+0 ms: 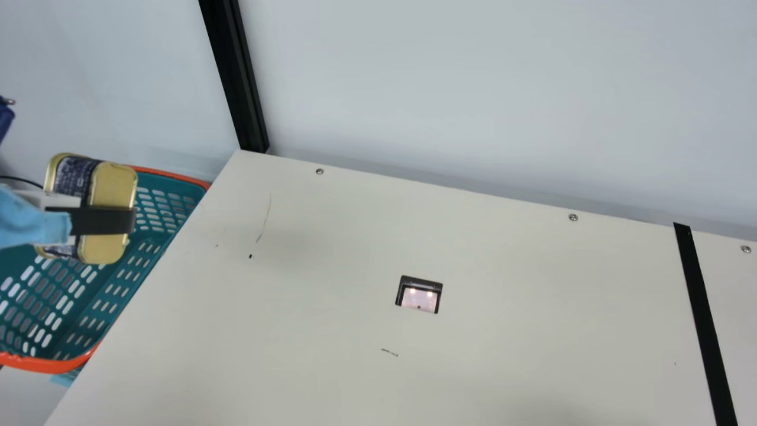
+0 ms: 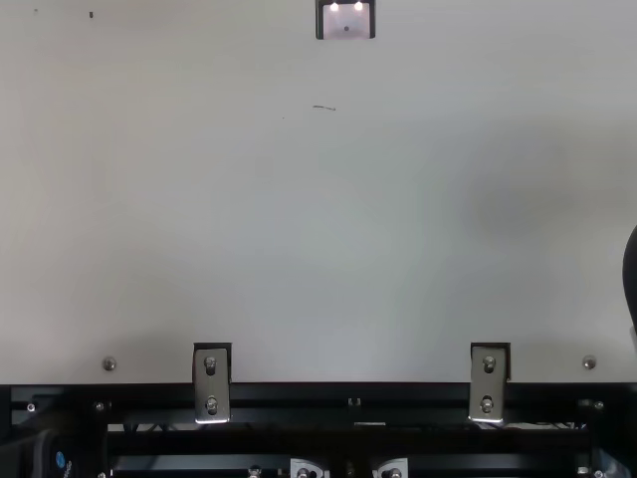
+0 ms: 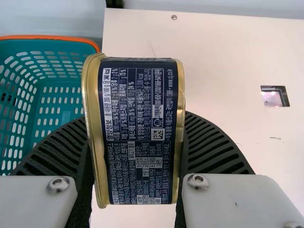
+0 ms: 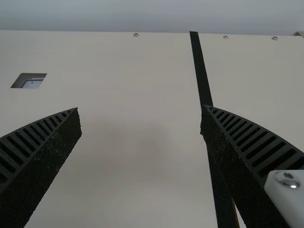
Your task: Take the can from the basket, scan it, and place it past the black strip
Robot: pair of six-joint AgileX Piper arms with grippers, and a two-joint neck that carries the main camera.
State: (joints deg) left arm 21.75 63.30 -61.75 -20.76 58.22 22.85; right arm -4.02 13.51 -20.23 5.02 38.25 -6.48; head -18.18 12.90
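Observation:
At the left of the main view my left gripper [image 1: 103, 220] is shut on the gold-and-navy can [image 1: 109, 183], held above the teal basket [image 1: 157, 204]. In the left wrist view the can [image 3: 137, 128] shows its printed navy side between the two ribbed fingers of my left gripper [image 3: 135, 142]. The scanner window [image 1: 419, 299] is set in the table, and the black strip [image 1: 704, 313] crosses the table at the right. My right gripper [image 4: 141, 114] stands open over the table, one finger overlapping the black strip [image 4: 202, 71] in its wrist view.
The orange-rimmed basket [image 3: 47, 37] stands against the left edge of the cream table [image 1: 331, 248]. A black post [image 1: 233, 77] rises at the table's back left corner, before a pale wall. Metal brackets [image 2: 211, 383] sit along the front edge.

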